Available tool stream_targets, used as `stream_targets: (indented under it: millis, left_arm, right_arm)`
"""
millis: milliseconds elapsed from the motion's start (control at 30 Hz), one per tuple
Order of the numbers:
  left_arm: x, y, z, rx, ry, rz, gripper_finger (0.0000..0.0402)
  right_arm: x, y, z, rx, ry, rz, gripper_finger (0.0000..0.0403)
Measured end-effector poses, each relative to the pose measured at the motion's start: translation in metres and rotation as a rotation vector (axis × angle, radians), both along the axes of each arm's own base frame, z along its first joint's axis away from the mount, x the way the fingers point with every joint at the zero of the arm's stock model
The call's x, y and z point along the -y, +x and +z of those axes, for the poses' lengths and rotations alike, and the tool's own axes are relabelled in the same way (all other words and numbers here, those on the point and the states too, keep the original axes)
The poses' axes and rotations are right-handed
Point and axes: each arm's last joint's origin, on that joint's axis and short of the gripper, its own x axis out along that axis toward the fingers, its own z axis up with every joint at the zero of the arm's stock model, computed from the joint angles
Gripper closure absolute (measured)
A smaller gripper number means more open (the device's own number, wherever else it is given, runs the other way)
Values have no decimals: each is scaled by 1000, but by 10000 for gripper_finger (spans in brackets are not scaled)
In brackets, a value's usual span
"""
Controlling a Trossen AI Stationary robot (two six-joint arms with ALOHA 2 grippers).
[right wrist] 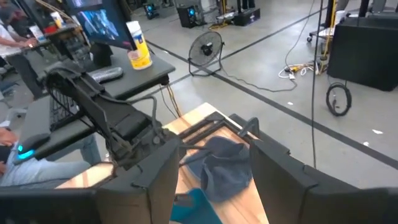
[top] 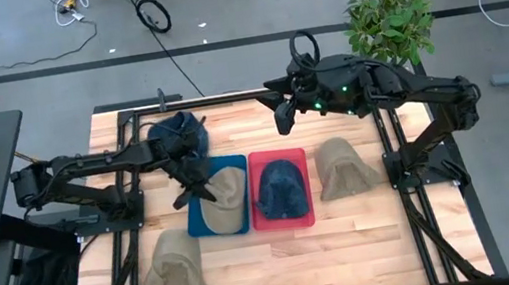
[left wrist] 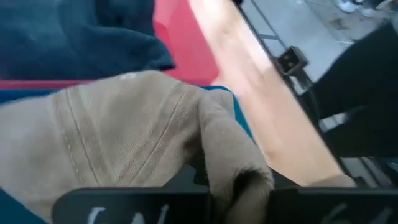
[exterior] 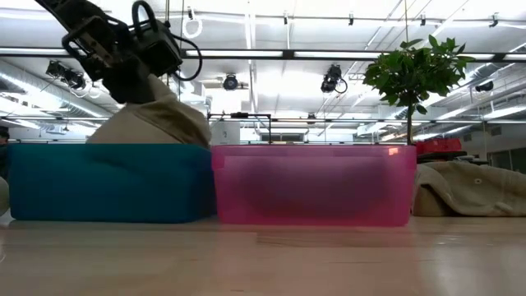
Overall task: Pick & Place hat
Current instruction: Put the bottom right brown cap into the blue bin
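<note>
A tan hat [top: 226, 199] lies in the blue tray [top: 197, 227], and its crown rises above the tray wall in the low view [exterior: 156, 119]. My left gripper [top: 194, 184] is over the tray's far left part, shut on that hat. A navy hat [top: 282, 189] sits in the red tray [top: 287, 222]. My right gripper [top: 285, 115] hangs open in the air over the table's far edge, touching nothing; its wrist view looks down on another navy hat [right wrist: 224, 165]. My left gripper pinches a bunched fold of the tan hat's cloth [left wrist: 233, 168] between its two fingers, coming from above and the table's left. The rest of the hat [left wrist: 118, 137] spreads out beyond the fingers and rests in the blue tray, pulled up where it is held.
A loose navy hat [top: 178, 134] lies at the table's far left. One tan hat [top: 344, 167] rests to the right of the red tray, another [top: 172, 266] near the left front. Bare wood shows along the near edge. A potted plant [top: 387, 11] stands beyond the far right corner.
</note>
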Motion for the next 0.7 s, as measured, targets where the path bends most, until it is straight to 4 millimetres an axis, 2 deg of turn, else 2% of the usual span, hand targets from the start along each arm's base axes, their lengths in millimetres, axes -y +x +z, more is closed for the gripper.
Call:
stream_targets:
  millis: [100,333,567,700]
  left_arm:
    - [-2,0,-2,-37,57,66,372]
    - [-4,-2,-5,-101,120,155,301]
    - [1,-1,-6,-126,104,161,170]
    - [1,-5,-9,-241,65,263,105]
  right_arm:
    - [0,3,0,14,-1,1,205]
    - [0,10,-4,6,-3,1,205]
    - [1,11,-5,3,-3,-3,205]
    - [2,10,-6,-10,-4,-5,205]
